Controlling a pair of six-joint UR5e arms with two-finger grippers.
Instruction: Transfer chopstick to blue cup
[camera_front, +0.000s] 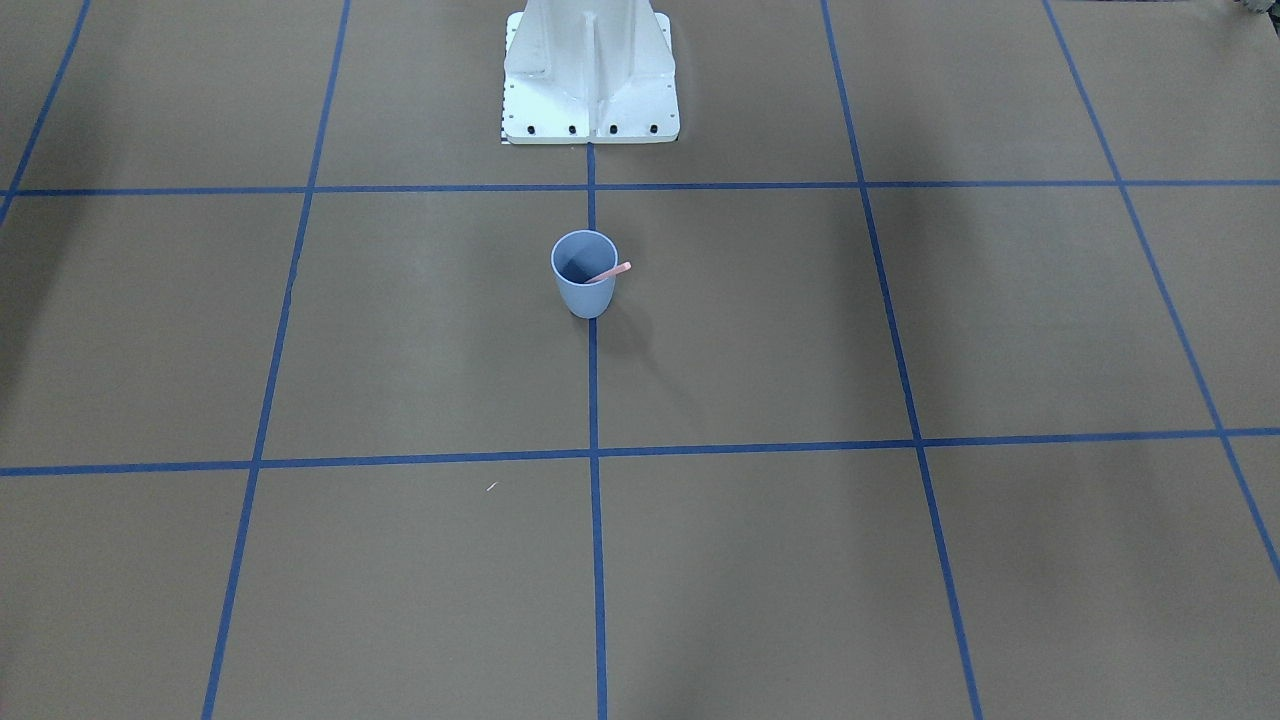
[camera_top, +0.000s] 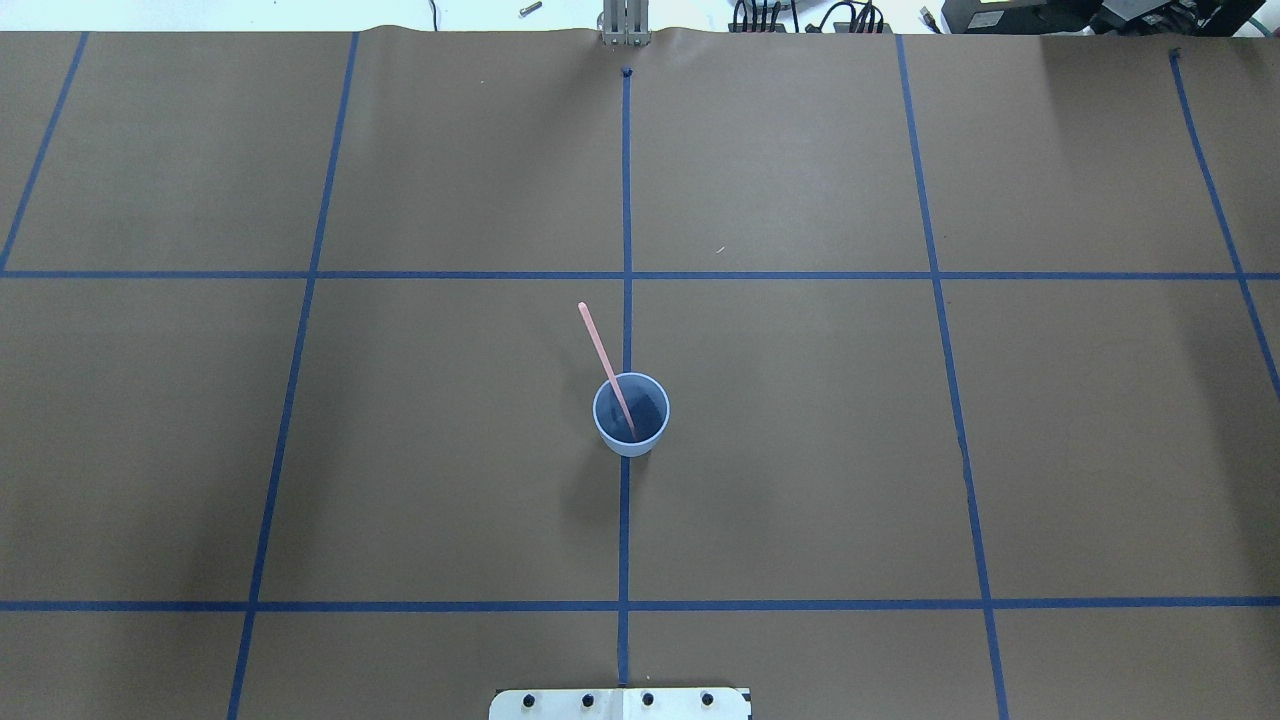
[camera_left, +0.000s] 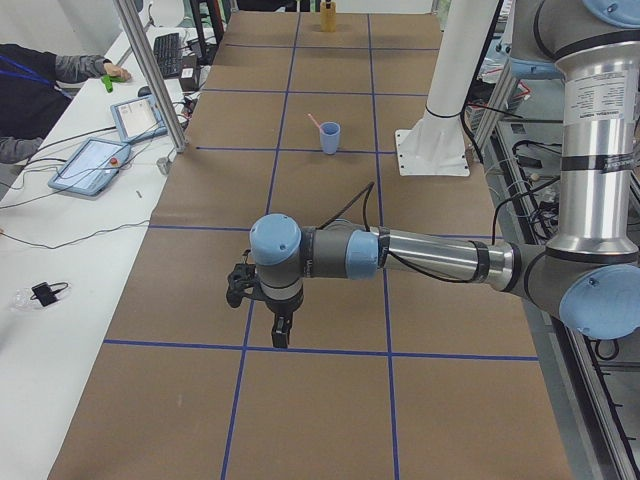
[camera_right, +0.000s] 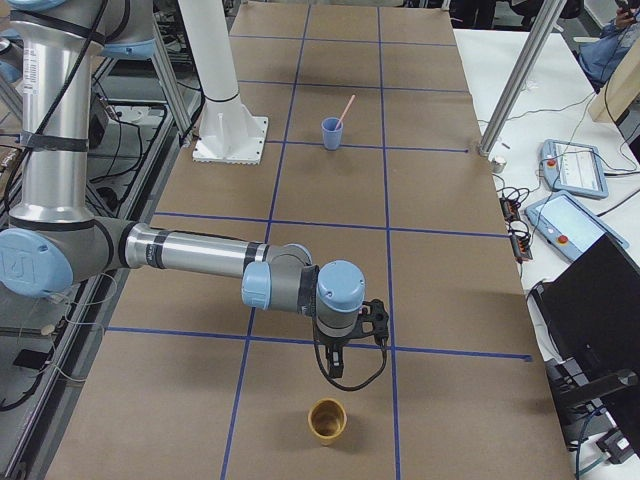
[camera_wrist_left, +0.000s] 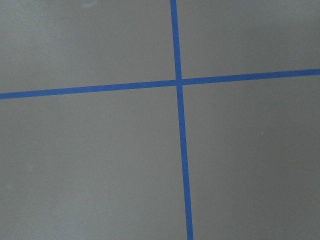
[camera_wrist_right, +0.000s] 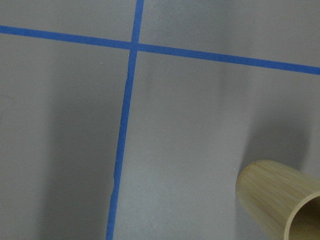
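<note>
As chopstick leans in upright blue cup at overhead view's centre, left gripper and right gripper hang well apart from it; right one near bamboo cup; whether either is open or closed, cannot tell.

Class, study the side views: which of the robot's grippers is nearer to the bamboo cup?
Right. The right gripper hangs close beside the bamboo cup; the left gripper is far off, on the other side of the blue cup.
</note>
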